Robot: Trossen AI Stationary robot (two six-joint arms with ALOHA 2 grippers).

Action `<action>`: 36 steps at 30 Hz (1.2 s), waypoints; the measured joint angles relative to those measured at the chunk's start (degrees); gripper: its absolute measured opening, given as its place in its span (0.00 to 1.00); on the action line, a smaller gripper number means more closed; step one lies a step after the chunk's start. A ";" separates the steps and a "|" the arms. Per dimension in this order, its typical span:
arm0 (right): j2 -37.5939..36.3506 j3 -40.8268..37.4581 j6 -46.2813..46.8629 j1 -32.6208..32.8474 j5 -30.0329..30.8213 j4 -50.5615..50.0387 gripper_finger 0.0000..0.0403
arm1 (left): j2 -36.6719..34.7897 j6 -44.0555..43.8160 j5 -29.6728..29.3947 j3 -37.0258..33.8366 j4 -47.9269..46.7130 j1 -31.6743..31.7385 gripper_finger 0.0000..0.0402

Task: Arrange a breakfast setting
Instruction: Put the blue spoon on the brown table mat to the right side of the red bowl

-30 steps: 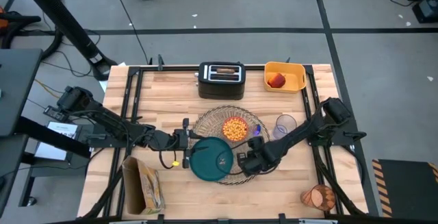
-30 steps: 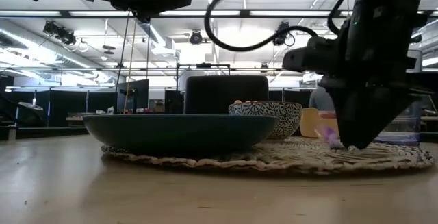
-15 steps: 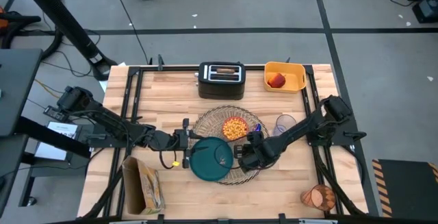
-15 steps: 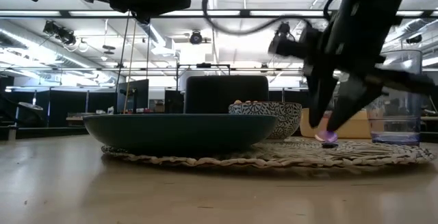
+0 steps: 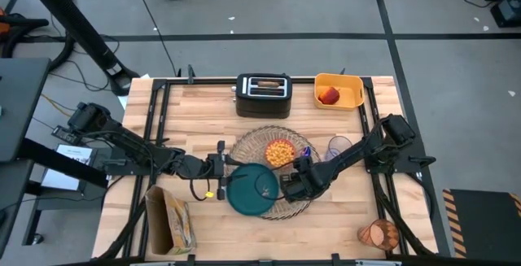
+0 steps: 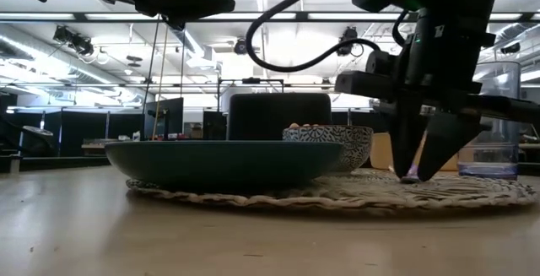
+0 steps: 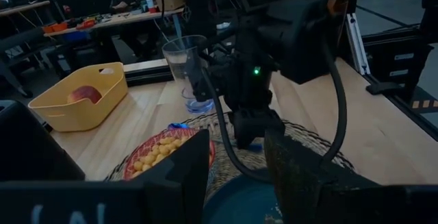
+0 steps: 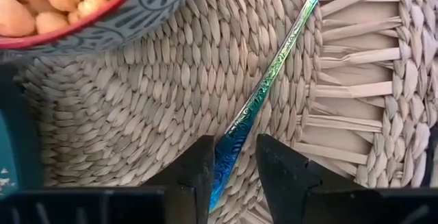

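**Blue spoon half-released on the placemat, right gripper straddling it**

Blue spoon (image 8: 263, 94) is lying flat on the round woven placemat (image 5: 248, 146), just beside the cereal bowl (image 5: 280, 152), in the middle of the desk toward its right edge. The right gripper (image 5: 291, 186) is right down on it, fingers (image 8: 188, 172) parted a little on either side of the handle end. They look loose rather than pinching, so I'd call it open and not really holding anything.

The left gripper (image 5: 218, 167) hangs at the placemat's left side next to the teal plate (image 5: 248, 189), jaws apart, nothing in them.

What worries me: if the right arm lifts off at an angle, a fingertip could catch the handle and flick or drag the spoon into the bowl or off the mat. The weave is bumpy too, so the spoon could roll. The red fruit (image 5: 329, 96) sits in the yellow bin (image 5: 338, 80) at the far right corner, and the clear tumbler (image 5: 339, 147) is off the mat.
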 joint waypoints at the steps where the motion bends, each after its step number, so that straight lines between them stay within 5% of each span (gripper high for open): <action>1: 0.01 0.00 -0.27 -0.01 -0.30 -0.45 0.28 | 0.00 0.00 -0.02 0.00 0.00 0.00 0.37; 36: -2.12 -0.07 -10.88 -0.08 -14.36 -3.33 0.22 | 0.01 0.00 0.00 0.00 -0.02 0.00 0.37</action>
